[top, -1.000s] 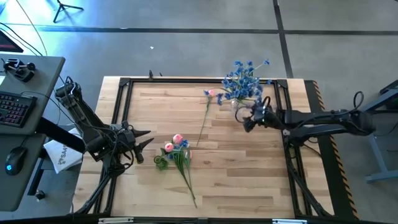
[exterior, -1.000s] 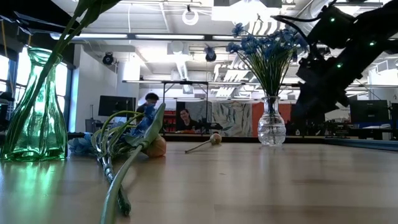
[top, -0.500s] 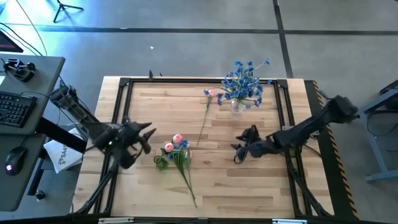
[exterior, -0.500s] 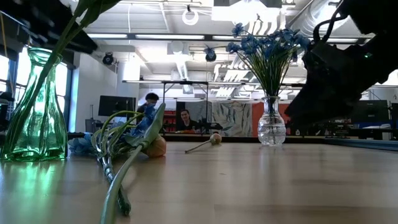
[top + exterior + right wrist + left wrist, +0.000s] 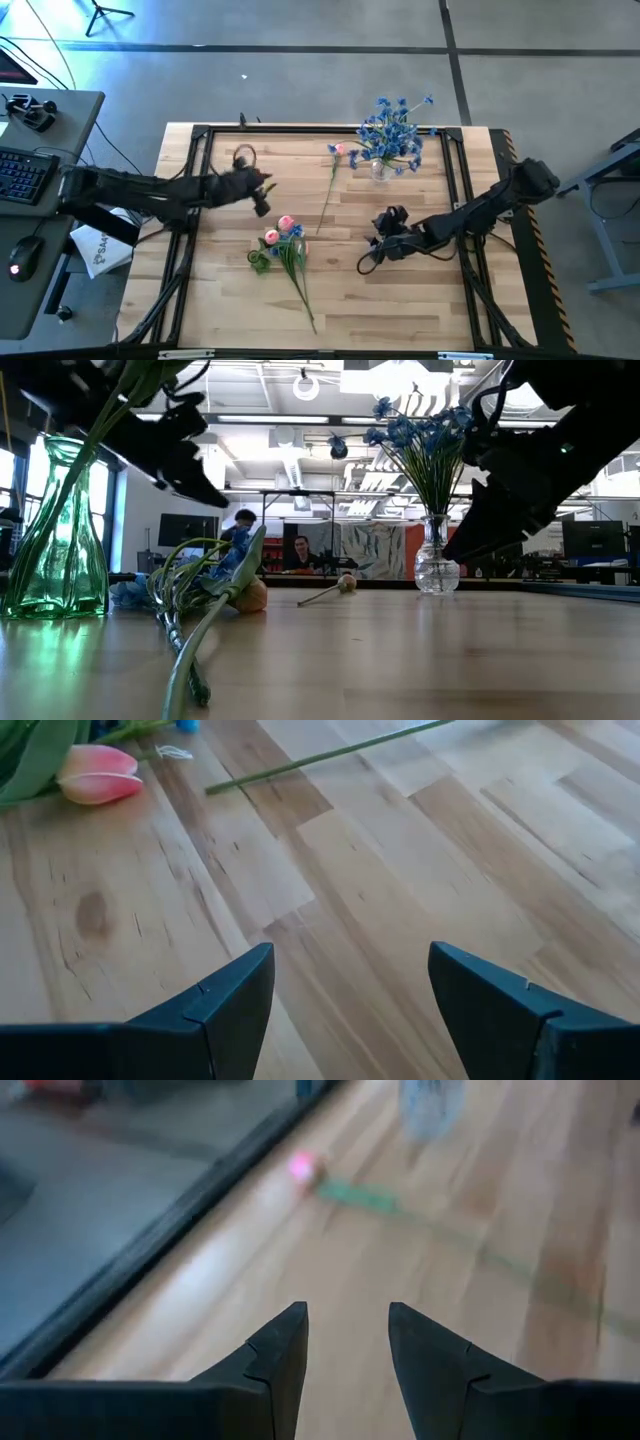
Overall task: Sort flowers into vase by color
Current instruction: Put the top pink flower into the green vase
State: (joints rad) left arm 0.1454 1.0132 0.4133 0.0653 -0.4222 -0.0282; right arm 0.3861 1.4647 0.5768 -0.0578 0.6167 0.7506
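**Both grippers empty over a table of unsorted flowers**

The left gripper (image 5: 262,190) reached in over the wooden table (image 5: 400,310) from the left side, its fingers (image 5: 280,1355) parted by a narrow gap with nothing between them. Ahead of it lay a single pink bud (image 5: 337,150) on a long green stem, stretched flat near the table's far edge.

The right gripper (image 5: 368,262) hung low over the middle of the table, to the right of the flower pile, its fingers (image 5: 225,1000) spread wide and holding nothing (only bare wood showed between them).

A clear glass vase (image 5: 380,170) stood near the far edge with the blue flowers (image 5: 393,130) upright in it. A loose bunch (image 5: 282,245) of pink buds, a few blue blossoms and green stems lay flat between the two grippers. The low view showed a green glass vase (image 5: 58,535) standing at the left with a green stem leaning in it; whether it held blossoms could not be told.
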